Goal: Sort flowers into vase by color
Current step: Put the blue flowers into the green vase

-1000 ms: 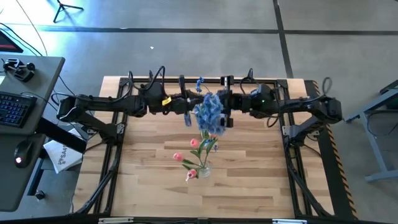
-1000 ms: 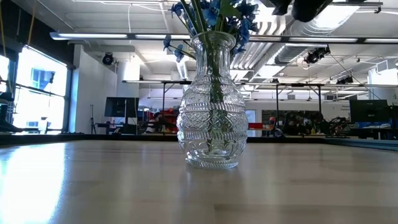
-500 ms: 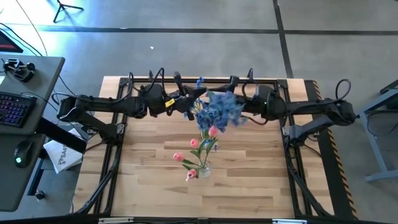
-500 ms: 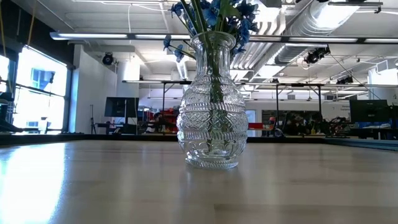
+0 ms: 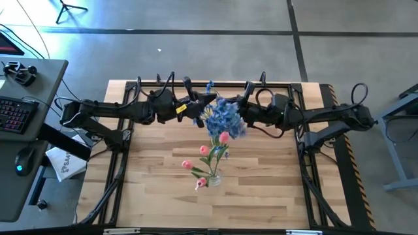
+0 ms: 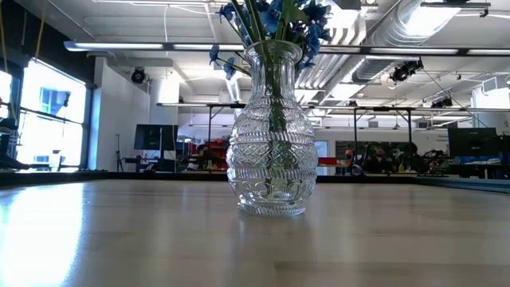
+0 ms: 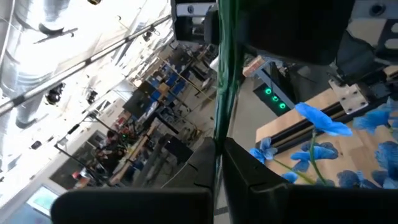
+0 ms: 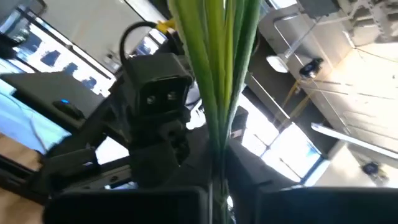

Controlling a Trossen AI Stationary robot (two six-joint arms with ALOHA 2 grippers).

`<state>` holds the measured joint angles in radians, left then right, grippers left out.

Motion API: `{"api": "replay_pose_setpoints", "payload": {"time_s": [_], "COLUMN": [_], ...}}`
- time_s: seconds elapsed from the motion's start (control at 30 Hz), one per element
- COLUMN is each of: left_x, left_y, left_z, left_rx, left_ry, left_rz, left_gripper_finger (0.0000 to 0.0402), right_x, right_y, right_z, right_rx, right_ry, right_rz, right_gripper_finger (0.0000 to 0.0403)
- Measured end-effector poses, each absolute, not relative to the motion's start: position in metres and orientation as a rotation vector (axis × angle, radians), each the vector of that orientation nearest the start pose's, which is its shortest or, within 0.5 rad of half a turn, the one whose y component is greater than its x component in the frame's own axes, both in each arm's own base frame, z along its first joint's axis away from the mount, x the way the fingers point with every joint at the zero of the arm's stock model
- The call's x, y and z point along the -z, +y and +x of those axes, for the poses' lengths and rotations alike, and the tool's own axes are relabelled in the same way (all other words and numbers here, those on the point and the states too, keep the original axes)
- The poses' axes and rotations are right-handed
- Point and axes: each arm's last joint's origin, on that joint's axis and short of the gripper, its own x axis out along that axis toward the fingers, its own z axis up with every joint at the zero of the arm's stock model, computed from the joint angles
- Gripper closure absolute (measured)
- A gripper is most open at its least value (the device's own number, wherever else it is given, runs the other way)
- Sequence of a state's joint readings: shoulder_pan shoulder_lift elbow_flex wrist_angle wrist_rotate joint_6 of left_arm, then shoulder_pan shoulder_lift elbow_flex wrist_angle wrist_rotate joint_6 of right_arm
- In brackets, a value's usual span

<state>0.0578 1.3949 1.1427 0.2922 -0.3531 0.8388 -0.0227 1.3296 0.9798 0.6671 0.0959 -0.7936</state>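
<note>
A cut-glass vase stands on its base on the table, with blue blossoms at its mouth. From above, a cluster of blue blossoms sits between my two grippers at the table's far middle. My left gripper is shut on a thin green stem. My right gripper is shut on a bunch of green stems. Several pink tulips stand in a clear vase nearer the table's middle. My left gripper pinches a thin green stem between its two fingers. The stem runs on past the fingertips toward the other gripper, with blue blossoms beside it. My right gripper pinches a bunch of green stems and leaves between its two fingers. The bunch runs on past the fingertips toward the left gripper, clear of the table.
A black frame rail runs along the table's far edge, with a single blue blossom by it. The wooden table shows bare boards at the near left and right. A desk with a keyboard stands off to the left.
My right gripper has gone out of the top of the low view, turned, and shifted a little toward the table's far edge. The blue blossoms between the grippers swung toward the right and then back toward the middle.
</note>
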Motion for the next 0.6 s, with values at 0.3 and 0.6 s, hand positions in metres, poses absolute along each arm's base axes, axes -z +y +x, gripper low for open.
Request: {"api": "replay_pose_setpoints", "payload": {"time_s": [0.3,0.6], "left_x": [-0.359,-0.374], "left_y": [0.028,0.024], "left_z": [0.314,0.279], "left_rx": [-0.483,-0.635], "left_ry": [0.264,0.336], "left_rz": [0.812,0.653], "left_gripper_finger": [0.0338,0.0284], "right_x": [-0.375,-0.362], "right_y": [-0.011,-0.032], "right_z": [0.282,0.204], "right_rx": [0.379,0.679], "right_ry": [-0.259,-0.237], "right_rz": [-0.683,-0.535], "right_gripper_finger": [0.0398,0.04]}}
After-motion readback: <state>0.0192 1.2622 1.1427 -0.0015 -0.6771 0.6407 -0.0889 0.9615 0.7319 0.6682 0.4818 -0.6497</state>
